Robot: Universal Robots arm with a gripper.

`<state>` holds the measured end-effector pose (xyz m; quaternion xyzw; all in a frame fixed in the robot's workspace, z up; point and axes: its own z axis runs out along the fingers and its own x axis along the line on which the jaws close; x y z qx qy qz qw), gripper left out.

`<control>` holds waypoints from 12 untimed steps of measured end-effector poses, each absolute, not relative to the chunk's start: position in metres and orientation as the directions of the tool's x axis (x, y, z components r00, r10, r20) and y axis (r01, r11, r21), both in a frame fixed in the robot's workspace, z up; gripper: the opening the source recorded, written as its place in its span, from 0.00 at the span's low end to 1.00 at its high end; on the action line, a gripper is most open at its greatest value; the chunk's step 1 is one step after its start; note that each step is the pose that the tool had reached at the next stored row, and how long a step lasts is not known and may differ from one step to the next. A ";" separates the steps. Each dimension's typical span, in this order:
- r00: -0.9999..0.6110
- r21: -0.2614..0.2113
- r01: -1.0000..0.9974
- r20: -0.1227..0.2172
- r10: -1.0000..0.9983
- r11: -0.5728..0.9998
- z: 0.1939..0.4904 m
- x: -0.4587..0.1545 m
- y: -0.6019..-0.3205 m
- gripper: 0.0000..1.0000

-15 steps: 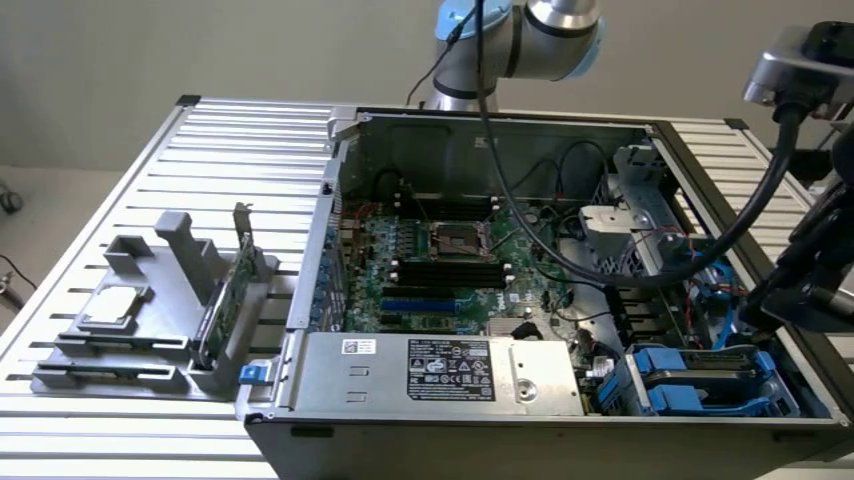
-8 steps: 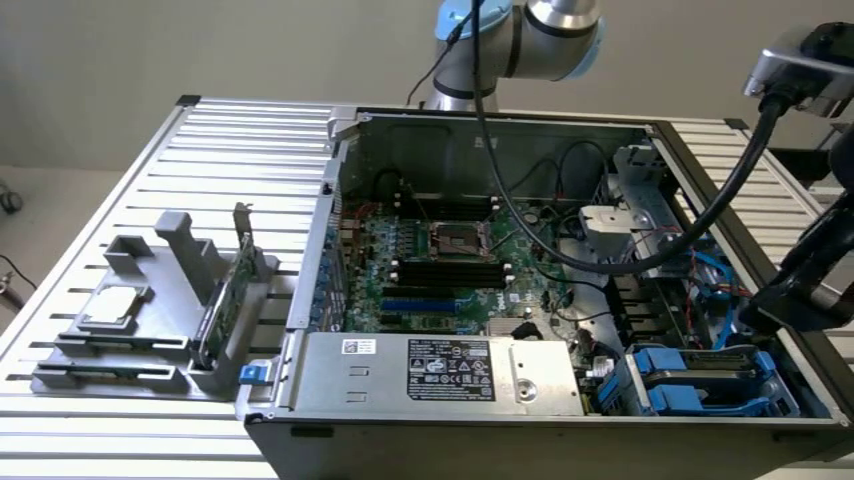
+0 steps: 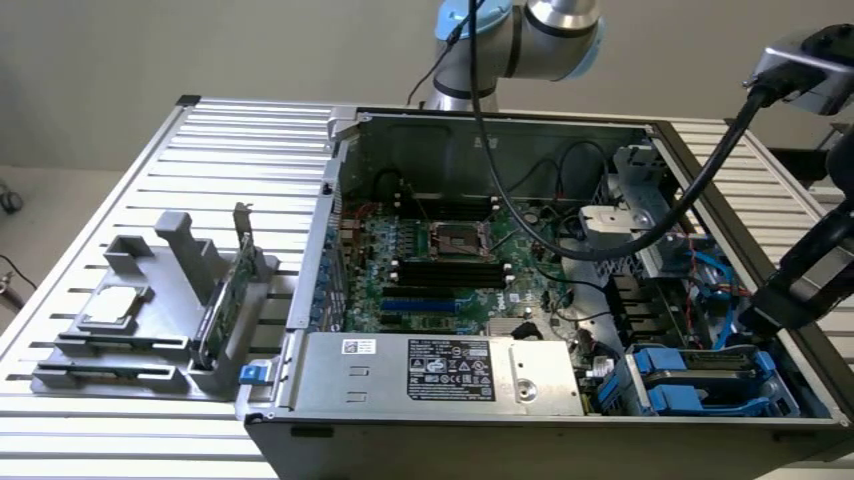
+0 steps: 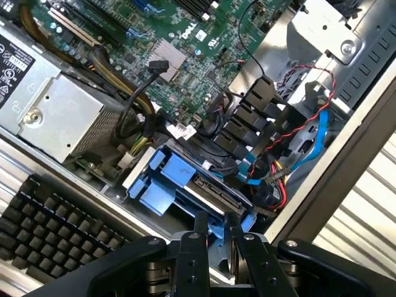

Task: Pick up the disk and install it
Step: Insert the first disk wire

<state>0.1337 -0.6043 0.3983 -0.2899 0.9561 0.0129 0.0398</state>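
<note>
Disk (image 4: pixel 213 193) in drive bay (image 4: pixel 143 167), nothing clamped in gripper (image 4: pixel 219 224), narrow gap

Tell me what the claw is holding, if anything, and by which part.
The claw appears to hold nothing.

a robotics lab — robot arm (image 3: pixel 554 35), open computer case (image 3: pixel 441 150), slatted metal table (image 3: pixel 227 160)

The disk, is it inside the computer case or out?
In: the disk lies between blue rails in the case, by the claw.
</note>
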 end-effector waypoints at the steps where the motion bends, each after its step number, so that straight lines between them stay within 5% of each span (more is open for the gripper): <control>1: -0.839 0.002 -0.540 -0.084 -0.538 0.841 0.398 0.134 -0.604 0.25; 12: -0.926 0.002 -0.369 -0.083 -0.367 0.930 0.396 0.134 -0.604 0.25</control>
